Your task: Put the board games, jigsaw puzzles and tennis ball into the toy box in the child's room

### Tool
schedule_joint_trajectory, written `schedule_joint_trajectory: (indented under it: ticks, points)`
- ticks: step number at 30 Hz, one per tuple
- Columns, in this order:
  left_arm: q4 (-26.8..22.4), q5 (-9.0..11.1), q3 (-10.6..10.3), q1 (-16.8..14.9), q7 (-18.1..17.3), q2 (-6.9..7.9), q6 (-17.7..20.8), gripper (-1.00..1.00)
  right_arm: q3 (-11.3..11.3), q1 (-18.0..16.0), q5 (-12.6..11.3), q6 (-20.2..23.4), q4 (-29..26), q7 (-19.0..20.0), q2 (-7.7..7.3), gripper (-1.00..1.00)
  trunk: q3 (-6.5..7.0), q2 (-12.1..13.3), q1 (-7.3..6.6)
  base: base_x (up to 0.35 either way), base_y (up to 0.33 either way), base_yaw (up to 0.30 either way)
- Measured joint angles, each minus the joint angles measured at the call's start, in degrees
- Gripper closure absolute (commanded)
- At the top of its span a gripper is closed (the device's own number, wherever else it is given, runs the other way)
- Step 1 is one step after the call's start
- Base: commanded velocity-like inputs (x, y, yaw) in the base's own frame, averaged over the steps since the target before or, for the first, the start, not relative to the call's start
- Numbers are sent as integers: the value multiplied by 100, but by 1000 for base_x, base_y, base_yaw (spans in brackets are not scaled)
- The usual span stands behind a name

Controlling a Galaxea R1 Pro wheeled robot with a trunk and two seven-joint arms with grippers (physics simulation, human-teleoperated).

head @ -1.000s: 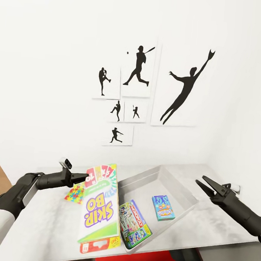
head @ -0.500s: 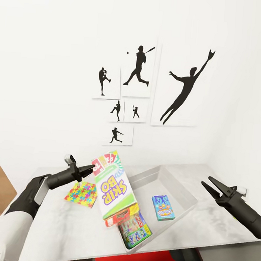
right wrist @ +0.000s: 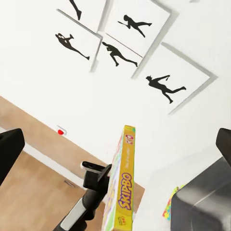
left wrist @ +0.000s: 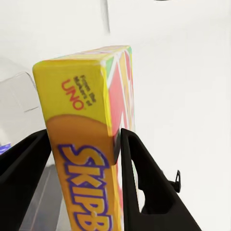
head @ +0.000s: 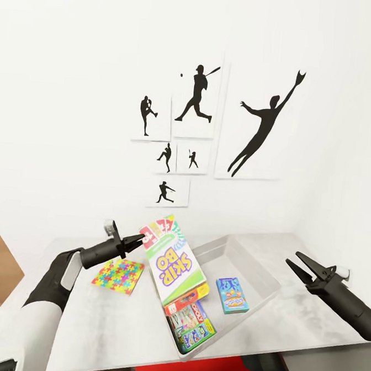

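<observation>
An even, bright and diffuse light is seen, without glare. Soft grey shadows are cast beside the white framed silhouette prints point(head: 211, 132) on the wall. The yellow printed cardboard box edge point(left wrist: 91, 159), clamped between the black left gripper fingers point(left wrist: 21, 168), is rendered slightly blurred.

- Glossy printed cardboard on the Skip-Bo box point(head: 172, 259), colours bright and smooth.
- Same slick printed card on the Monopoly box point(head: 191, 323) and the small blue game box point(head: 232, 295).
- Flat, matt multicoloured card on the jigsaw puzzle point(head: 118, 275).
- Smooth light grey plastic on the toy box point(head: 260, 267), faint sheen on the sloping walls.
- Pale table point(head: 298, 320) top, mottled like stone, matt.
- Matt black plastic on the left gripper point(head: 139, 239) and right gripper point(head: 294, 263).
- Wood-grain planks on the floor point(right wrist: 33, 178).
</observation>
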Motion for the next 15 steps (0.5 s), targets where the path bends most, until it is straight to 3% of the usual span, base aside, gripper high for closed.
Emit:
schedule_joint_trajectory:
  ticks: [5,8,11,15]
  points:
    - [-327,11,-21,25,189,-297,36,100,-2,0,-1,0,11,-5,0,-100,0,0,0,0,0,0]
    - [-650,-2,-19,53,339,-593,40,100,-3,0,-1,-2,46,-5,0,-100,0,0,0,0,0,0]
    - [-970,-9,-26,70,809,-923,36,100,-7,0,-1,-1,81,-5,0,-100,0,0,0,0,0,0]
    - [-1116,25,-46,83,1357,-1095,47,100,-26,0,-1,0,94,-5,0,-100,0,0,0,0,0,0]
